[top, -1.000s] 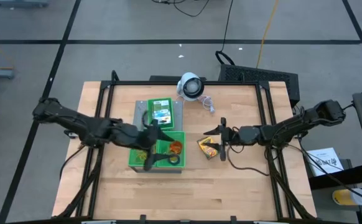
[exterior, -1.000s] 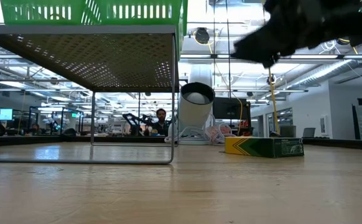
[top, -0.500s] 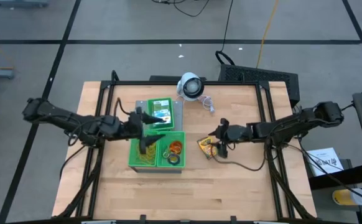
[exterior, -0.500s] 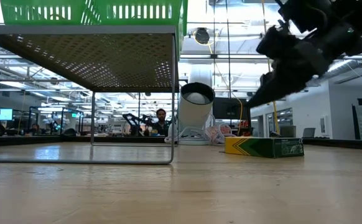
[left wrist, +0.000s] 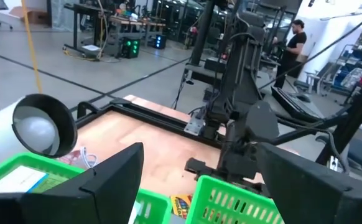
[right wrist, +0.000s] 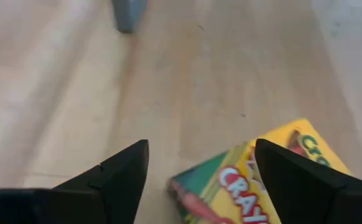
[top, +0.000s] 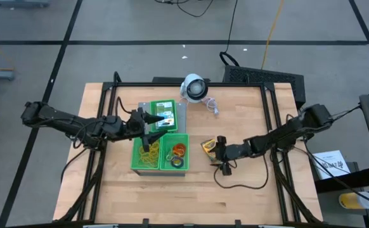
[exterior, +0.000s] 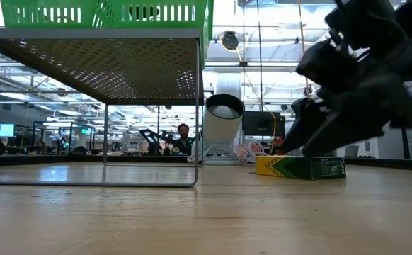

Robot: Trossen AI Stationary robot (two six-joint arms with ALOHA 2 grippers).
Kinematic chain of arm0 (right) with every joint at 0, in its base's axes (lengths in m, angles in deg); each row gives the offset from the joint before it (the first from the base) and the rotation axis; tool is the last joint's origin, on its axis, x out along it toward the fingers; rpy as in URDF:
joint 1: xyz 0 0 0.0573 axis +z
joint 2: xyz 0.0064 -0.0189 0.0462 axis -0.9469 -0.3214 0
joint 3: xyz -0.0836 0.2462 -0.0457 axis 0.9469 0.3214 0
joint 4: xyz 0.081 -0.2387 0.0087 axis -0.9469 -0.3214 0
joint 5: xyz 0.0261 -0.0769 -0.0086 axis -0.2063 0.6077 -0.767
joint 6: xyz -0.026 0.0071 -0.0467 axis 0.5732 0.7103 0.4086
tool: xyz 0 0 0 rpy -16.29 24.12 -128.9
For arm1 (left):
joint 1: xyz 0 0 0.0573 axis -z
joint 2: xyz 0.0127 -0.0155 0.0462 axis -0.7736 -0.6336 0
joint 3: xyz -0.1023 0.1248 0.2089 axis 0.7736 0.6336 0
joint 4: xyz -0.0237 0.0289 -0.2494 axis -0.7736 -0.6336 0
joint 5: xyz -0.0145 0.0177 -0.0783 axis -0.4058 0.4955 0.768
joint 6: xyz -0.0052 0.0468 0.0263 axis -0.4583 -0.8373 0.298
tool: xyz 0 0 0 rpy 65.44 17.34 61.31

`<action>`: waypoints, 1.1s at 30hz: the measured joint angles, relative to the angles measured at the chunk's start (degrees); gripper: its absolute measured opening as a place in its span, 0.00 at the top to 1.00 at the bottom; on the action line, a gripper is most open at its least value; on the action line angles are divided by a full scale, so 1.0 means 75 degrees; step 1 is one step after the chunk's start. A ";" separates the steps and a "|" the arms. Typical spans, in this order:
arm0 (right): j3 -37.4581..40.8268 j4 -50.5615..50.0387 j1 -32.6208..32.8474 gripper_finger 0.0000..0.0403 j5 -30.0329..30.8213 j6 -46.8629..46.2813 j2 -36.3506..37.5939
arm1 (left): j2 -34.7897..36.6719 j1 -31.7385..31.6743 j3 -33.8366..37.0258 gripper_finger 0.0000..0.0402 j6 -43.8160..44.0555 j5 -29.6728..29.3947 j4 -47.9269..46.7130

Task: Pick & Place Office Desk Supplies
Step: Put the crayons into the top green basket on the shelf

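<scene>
A yellow-and-green crayon box (top: 209, 147) lies flat on the table, also seen in the low view (exterior: 301, 166) and the right wrist view (right wrist: 265, 177). My right gripper (top: 223, 156) is open and low, just right of that box; its fingers stand either side of the box's near corner without touching. A pack with a white-and-blue label lies in the far green tray. Tan-yellow rubber bands (top: 148, 154) and orange and red ones (top: 179, 151) lie in the near green tray (top: 135, 166). My left gripper (top: 154, 128) hovers open above the trays.
The white round device (top: 194, 87) with its cord stands near the table's far edge, behind the trays. The trays sit on a raised mesh stand (exterior: 107, 64). Bare wood lies along the near edge and at the table's left and right sides. A person stands far off in the room.
My right gripper has come down from high above the table to just above it, shifting toward the near edge beside the crayon box. My left gripper has drawn back from over the near tray toward the far tray, uncovering the yellow rubber bands.
</scene>
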 joint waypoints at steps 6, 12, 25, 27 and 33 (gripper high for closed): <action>-0.0453 -0.1608 0.0383 0.29 0.1531 0.0180 -0.0361 | -0.0009 -0.0002 0.0000 0.22 0.0012 0.0216 -0.0018; -0.0498 -0.3047 0.0910 0.33 0.2304 -0.0409 0.0012 | -0.0012 0.0001 0.0000 0.20 0.0012 0.0270 -0.0041; -0.0480 -0.5739 0.1414 0.39 0.1190 -0.2672 0.1680 | -0.0012 -0.0034 0.0000 0.22 -0.0064 0.0258 -0.0047; -0.0464 -0.5832 0.1450 0.40 0.0949 -0.2721 0.1969 | -0.0012 -0.0034 0.0000 0.22 -0.0064 0.0257 -0.0046; -0.0466 -0.5779 0.1464 0.46 -0.0941 -0.3094 0.2856 | -0.0012 -0.0034 0.0000 0.20 -0.0061 0.0257 -0.0050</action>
